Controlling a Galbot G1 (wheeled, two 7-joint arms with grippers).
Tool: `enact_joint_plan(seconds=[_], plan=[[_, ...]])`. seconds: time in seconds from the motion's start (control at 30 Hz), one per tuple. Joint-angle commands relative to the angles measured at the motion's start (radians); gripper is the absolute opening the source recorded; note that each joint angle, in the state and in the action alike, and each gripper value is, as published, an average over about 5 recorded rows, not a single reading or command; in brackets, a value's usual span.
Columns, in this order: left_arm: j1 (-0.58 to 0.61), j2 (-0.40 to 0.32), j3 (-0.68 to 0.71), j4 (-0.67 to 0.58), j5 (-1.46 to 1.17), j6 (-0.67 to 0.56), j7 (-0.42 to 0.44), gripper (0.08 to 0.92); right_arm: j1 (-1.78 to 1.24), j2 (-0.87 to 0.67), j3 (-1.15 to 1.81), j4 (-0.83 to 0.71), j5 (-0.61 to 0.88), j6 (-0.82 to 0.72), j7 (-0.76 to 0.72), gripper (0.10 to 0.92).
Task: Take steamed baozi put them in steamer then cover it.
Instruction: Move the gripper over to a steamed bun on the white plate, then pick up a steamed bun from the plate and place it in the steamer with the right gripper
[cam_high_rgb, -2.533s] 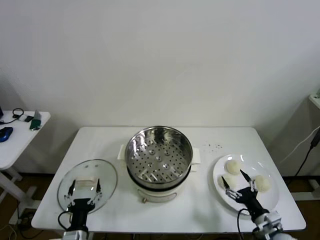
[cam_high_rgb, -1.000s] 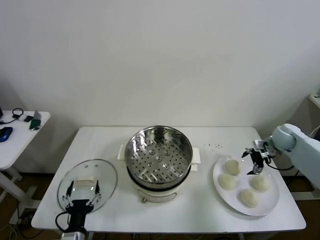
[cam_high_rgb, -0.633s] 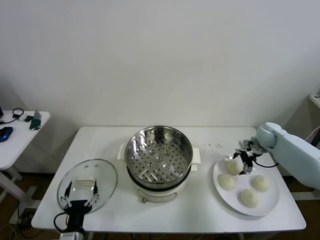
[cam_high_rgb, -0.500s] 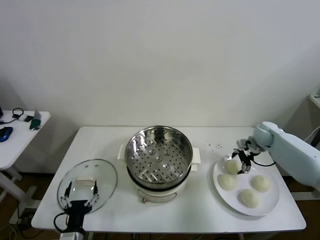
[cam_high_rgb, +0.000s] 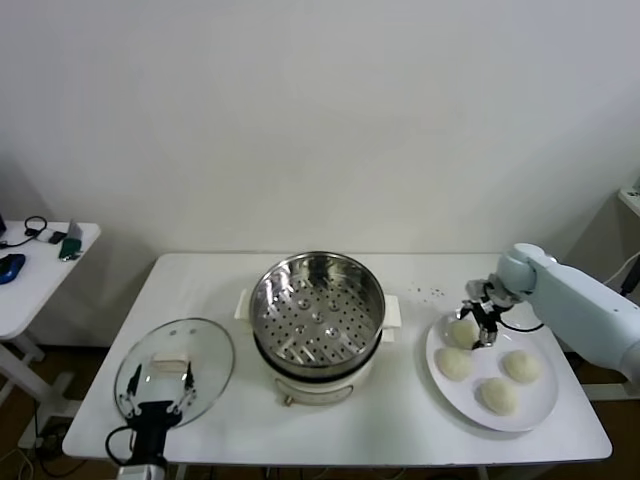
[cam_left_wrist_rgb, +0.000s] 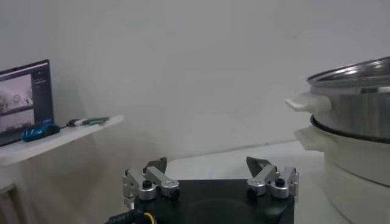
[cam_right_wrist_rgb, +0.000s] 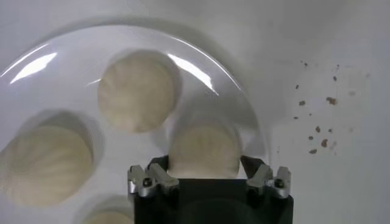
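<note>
Right wrist view, smooth cream-white steamed baozi (cam_right_wrist_rgb: 205, 150) between right tool's (cam_right_wrist_rgb: 207, 176) apart fingers

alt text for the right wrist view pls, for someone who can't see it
The right gripper straddles one steamed baozi at the edge of a white plate, a finger on either side. Three more buns lie on the plate, one only partly in view, and dark crumbs dot the white table beside it.

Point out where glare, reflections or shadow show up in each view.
Head view: the steel steamer shines with bright reflections, and the glass lid mirrors the light. Right wrist view: white glare streaks curve along the plate rim, and soft shadows sit beside each bun, with the right gripper around one. Left wrist view: even, flat light with only a dull sheen on the steamer wall.
</note>
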Motion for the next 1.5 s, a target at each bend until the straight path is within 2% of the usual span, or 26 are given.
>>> enact_joint_plan(seconds=[0.03,0.3,0.5,0.67,0.87,1.23,1.5], plan=[[0.001,0.001,-0.001,-0.001,-0.002,0.0,-0.001,0.823,0.008,0.01,-0.009,-0.006,-0.004,0.005,-0.001,0.74],[0.008,0.002,-0.005,-0.007,-0.012,0.001,-0.003,0.823,0.092,-0.012,-0.068,0.026,0.037,0.046,-0.011,0.738],[0.016,0.002,-0.007,-0.012,-0.015,0.001,-0.005,0.823,0.355,-0.003,-0.267,0.096,0.146,0.111,-0.041,0.738],[0.02,0.002,-0.007,-0.016,-0.017,0.002,-0.007,0.823,0.607,0.071,-0.451,0.147,0.238,0.175,-0.071,0.738],[0.021,0.004,-0.002,-0.022,-0.016,0.005,-0.007,0.823,0.786,0.203,-0.541,0.158,0.265,0.281,-0.11,0.74],[0.046,0.024,0.02,-0.026,-0.073,0.01,-0.002,0.823,0.795,0.447,-0.478,0.256,0.159,0.413,-0.13,0.755],[0.052,0.039,0.016,-0.028,-0.079,0.009,-0.005,0.823,0.68,0.548,-0.441,0.271,0.017,0.486,-0.13,0.755]])
